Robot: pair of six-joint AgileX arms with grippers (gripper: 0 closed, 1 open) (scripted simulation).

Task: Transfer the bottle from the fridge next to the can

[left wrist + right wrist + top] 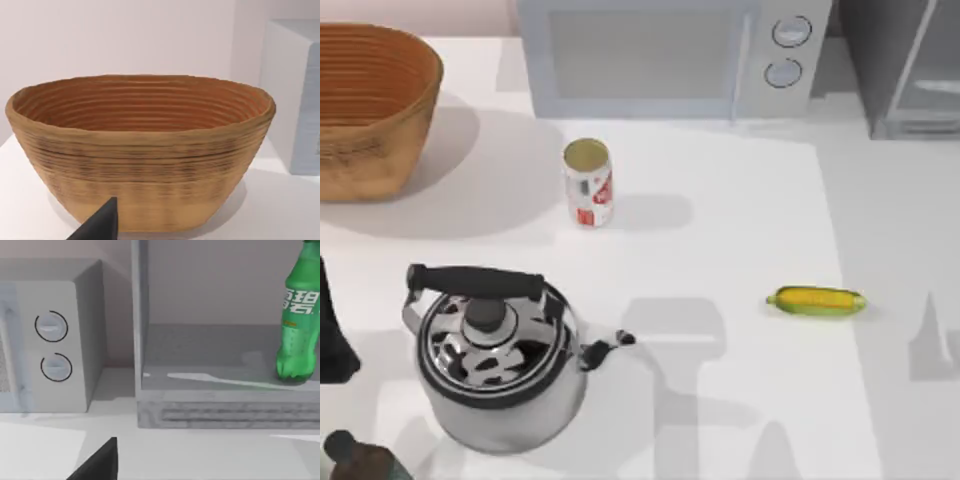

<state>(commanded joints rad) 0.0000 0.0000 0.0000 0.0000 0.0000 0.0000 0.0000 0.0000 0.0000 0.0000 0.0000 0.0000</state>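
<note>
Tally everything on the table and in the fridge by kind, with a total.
Bottles: 2, a slim translucent green plastic bottle standing in the dark grey fridge, and a dark brown bottle
Cans: 1, white can with red markings
Kettles: 1, shiny steel kettle
Baskets: 1, woven tan basket
Corn cobs: 1, yellow corn
Appliances: 2, fridge and pale grey microwave
Total: 8

Green bottle (pixel 299 325) — pale label; white can (pixel 588 183) — red markings, dull gold top.

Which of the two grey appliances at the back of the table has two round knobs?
The microwave, paler grey, beside the basket. The darker fridge has none; the bottle stands inside it.
</note>
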